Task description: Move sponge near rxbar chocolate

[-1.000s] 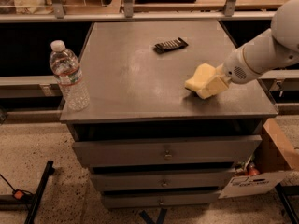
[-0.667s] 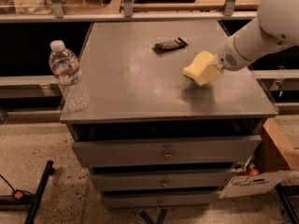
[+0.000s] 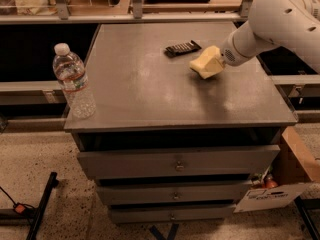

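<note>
Surface: grey cabinet top [image 3: 150, 101]
gripper [image 3: 214, 64]: rear right, clamped on sponge [image 3: 202, 65]
rxbar chocolate [image 3: 182, 48]: just beside sponge
water bottle [image 3: 75, 84]: front-left corner

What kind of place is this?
Probably a workshop or lab: grey drawer cabinet, speckled floor, cardboard box beside it. The claw holds the sponge near the cabinet top's back right.
</note>
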